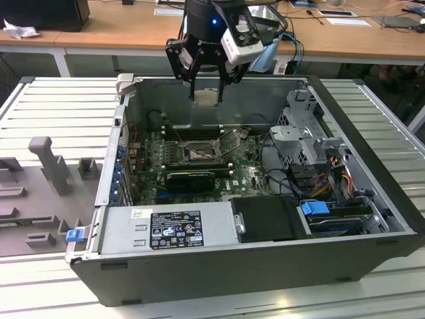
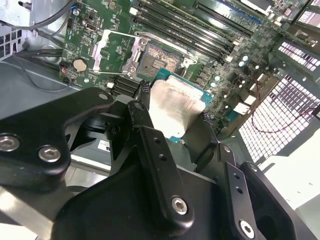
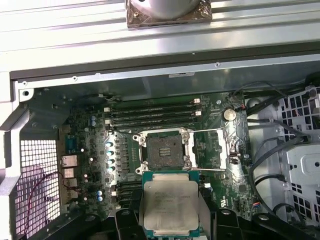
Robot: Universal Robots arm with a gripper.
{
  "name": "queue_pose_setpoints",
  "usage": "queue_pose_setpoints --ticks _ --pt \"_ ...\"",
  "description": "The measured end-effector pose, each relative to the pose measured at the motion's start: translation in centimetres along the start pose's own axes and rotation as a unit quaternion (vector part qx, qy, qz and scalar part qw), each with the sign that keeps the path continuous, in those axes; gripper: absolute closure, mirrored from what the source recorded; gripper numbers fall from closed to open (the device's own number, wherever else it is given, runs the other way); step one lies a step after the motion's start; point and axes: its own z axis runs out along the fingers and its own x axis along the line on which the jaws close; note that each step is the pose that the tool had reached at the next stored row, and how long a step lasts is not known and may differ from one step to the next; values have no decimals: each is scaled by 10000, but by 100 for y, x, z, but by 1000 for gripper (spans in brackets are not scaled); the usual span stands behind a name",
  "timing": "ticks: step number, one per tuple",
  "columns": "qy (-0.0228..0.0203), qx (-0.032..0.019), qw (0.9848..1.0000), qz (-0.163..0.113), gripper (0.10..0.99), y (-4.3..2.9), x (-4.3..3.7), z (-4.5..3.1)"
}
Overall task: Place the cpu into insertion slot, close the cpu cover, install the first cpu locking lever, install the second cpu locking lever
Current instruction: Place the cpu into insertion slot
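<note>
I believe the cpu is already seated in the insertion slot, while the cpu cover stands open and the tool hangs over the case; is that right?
Not quite. In the first wrist view the cpu is gripped in the tool, above the empty insertion slot, not seated. The cpu cover does stand open, and the tool does hang over the case.

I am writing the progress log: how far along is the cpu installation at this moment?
Nothing is finished yet. In hand: the claw grips the cpu above the open case. Left: the insertion slot is bare and the cpu cover lies swung open beside it, so seating, closing and both locking steps are not yet done.
</note>
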Motion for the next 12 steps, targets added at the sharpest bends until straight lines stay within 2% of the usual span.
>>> queue_pose_setpoints --ticks 12 --pt "-14 -3 9999 162 557 0 0 0"
